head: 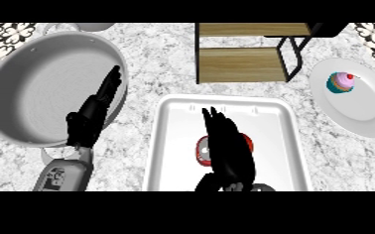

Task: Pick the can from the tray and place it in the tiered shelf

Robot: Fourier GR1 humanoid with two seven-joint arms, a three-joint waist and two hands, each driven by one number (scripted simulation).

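At the lower left of the frame, the left forearm (64, 174) is a light grey, rounded casing with a smooth shell and a small patch of dark markings on its top face, too small to read. Above it a short pale wrist collar joins the arm to the left hand (92, 114), which is matte black all over, with a blocky palm and long, slim, segmented fingers. At the lower centre of the frame, the right hand (228, 148) is the same plain black, with narrow pointed fingertips and a thicker thumb at its lower left. Its forearm is not visible.
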